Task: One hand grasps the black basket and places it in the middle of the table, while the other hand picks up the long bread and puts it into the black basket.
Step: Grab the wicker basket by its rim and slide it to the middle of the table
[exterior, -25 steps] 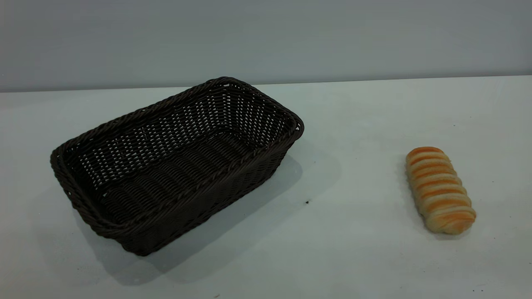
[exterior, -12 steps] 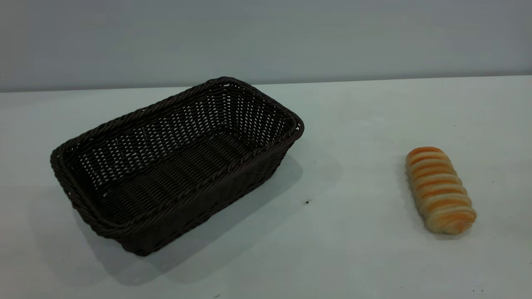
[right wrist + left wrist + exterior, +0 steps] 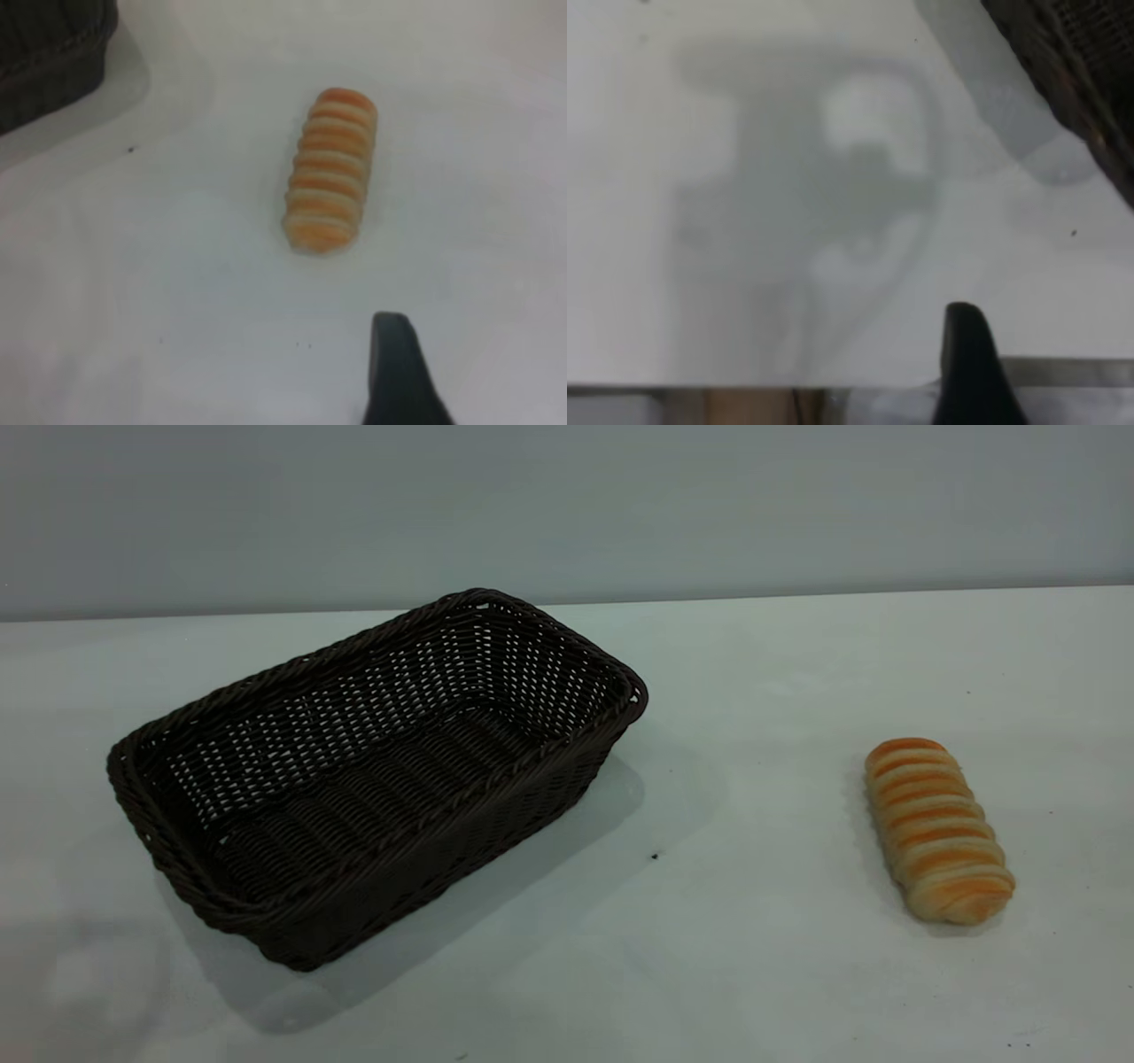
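The black basket (image 3: 461,841) stands on the table (image 3: 762,673) left of centre, turned at an angle and with nothing in it. The long bread (image 3: 939,833) lies flat on the table at the right, well apart from the basket. Neither gripper shows in the exterior view. In the left wrist view a black part of my left gripper (image 3: 970,372) hovers over bare table, with a corner of the basket (image 3: 1090,88) ahead of it. In the right wrist view my right gripper (image 3: 399,372) hangs a short way from the bread (image 3: 330,173), not touching it.
A small dark speck (image 3: 655,856) marks the table between basket and bread. A grey wall rises behind the table's far edge. In the left wrist view the arm's shadow (image 3: 806,204) falls on the table beside the basket.
A faint shadow has spread over the table's front left corner in the exterior view. The basket and the bread have not moved.
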`<state>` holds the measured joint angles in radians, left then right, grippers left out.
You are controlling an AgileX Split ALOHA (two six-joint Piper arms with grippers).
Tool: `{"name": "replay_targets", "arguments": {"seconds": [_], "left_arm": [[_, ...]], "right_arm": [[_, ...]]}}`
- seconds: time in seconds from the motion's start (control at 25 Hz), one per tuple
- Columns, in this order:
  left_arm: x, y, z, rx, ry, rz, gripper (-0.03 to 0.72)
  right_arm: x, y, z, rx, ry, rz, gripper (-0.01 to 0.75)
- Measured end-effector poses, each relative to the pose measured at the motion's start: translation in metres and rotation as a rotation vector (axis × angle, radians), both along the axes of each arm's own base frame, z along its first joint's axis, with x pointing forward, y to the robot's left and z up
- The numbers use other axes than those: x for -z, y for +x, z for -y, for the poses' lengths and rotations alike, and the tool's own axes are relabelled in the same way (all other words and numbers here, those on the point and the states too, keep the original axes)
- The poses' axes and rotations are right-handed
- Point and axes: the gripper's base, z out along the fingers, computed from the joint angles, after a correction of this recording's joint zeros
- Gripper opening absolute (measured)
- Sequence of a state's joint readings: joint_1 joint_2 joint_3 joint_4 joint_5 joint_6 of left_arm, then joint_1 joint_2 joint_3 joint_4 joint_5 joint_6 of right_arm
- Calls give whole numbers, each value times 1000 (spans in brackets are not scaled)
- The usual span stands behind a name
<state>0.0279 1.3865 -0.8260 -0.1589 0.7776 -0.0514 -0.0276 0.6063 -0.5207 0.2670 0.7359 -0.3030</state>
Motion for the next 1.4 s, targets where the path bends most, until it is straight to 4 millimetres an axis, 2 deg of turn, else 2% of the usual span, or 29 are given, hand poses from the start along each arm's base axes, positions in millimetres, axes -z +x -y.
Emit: {"name": "replay_targets", "arguments": {"seconds": [0.12,0.24,0.36,0.52,0.68,1.0,1.08,1.28,1.4], "left_arm": [[39,32,4,-46,-66,-113,556],[78,47,8,-108,-121,-194,560],[98,58,17,-127,-135,-160,560],[98,68,33,-153,-166,-61,560],[96,70,41,-183,-189,-44,560],[96,70,41,-242,-202,-60,560],[92,69,41,-250,-203,-61,560],[67,64,36,-277,-167,-6,560],[67,61,32,-291,-117,-31,560]], "right_arm": [[0,0,0,0,0,2,441],[0,0,0,0,-1,3,441],[0,0,0,1,-1,4,441],[0,0,0,0,-1,4,441],[-1,0,0,-1,-4,9,441],[-1,1,0,0,-7,19,441],[-1,1,0,0,-7,19,441],[-1,1,0,0,-7,19,441],[-1,1,0,0,-7,19,441]]}}
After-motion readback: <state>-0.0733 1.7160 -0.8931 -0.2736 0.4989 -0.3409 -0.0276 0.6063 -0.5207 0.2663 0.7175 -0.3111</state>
